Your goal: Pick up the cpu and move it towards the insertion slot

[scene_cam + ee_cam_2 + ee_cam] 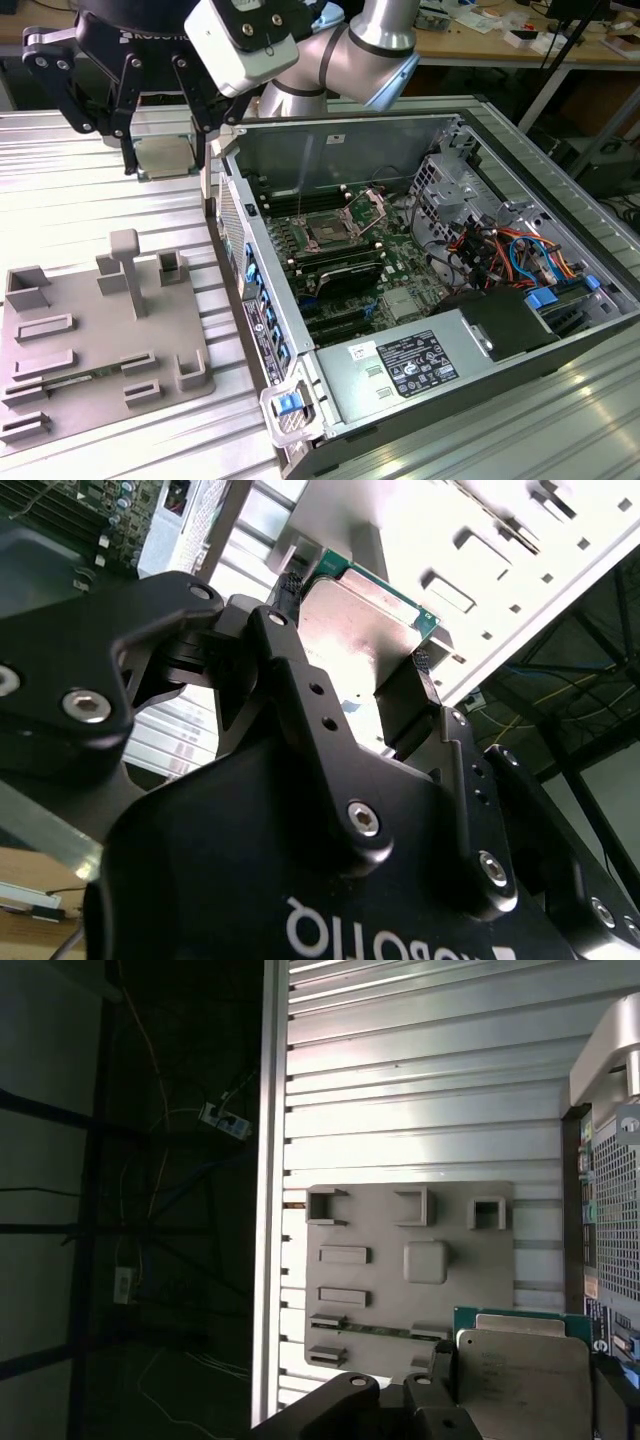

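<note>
In the exterior view my gripper (165,162) hangs high over the ribbed table, to the exterior view's left of the open computer case. It is shut on the cpu (165,152), a small flat silvery square held by its edges between the two black fingers. In both wrist views the cpu (362,620) (525,1375) shows its metal face and green rim, clamped between the fingertips (424,663). The insertion slot (328,232) lies on the green board inside the case, with its metal clamp plate (372,205) swung up. It sits well to the exterior view's right of the gripper and lower.
A grey plastic tray (90,340) (410,1260) with raised blocks lies on the table below the gripper. The case wall (240,230) stands between the gripper and the board. Cables (500,250), drive cages and a power supply (420,360) crowd the case's right side.
</note>
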Action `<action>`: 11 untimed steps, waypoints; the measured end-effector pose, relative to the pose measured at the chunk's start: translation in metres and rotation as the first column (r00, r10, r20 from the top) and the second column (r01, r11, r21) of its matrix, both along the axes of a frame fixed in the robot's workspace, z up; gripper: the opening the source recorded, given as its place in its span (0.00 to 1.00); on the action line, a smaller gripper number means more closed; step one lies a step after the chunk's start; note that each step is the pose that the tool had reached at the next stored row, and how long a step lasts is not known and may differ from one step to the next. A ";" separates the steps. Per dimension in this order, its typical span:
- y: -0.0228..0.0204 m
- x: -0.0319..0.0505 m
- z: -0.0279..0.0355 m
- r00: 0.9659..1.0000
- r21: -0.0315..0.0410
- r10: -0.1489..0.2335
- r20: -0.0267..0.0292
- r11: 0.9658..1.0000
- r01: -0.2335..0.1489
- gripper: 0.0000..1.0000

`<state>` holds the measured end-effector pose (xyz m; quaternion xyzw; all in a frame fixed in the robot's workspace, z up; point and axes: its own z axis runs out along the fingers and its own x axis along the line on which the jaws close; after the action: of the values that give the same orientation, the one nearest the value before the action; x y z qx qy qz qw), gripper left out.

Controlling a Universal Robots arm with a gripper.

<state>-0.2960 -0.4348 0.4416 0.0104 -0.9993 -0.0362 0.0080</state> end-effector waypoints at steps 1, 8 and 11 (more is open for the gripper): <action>0.0000 0.0004 0.0000 1.000 0.000 0.000 0.000 1.000 0.000 0.55; 0.0000 0.0041 0.0000 1.000 0.000 0.000 0.000 1.000 0.000 0.55; 0.0000 0.0056 0.0000 1.000 0.000 0.000 0.000 1.000 0.000 0.55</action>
<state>-0.2904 -0.4348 0.4416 0.0103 -0.9993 -0.0362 0.0080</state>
